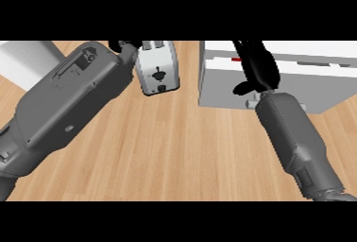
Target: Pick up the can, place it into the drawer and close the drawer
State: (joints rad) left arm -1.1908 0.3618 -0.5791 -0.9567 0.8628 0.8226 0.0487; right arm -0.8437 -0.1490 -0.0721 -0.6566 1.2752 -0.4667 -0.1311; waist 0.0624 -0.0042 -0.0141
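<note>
Fingers of the right hand (257,66) are lying long and straight over the white drawer unit (300,71), probably for pushing it closed; I cannot see the can

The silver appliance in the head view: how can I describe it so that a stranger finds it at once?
Start at the wooden counter and look to its far edge, left of the white cabinet. There, beside the grey left forearm, is the silver appliance. It alone is shiny metal with dark marks on its face; its neighbours are plain white.
</note>
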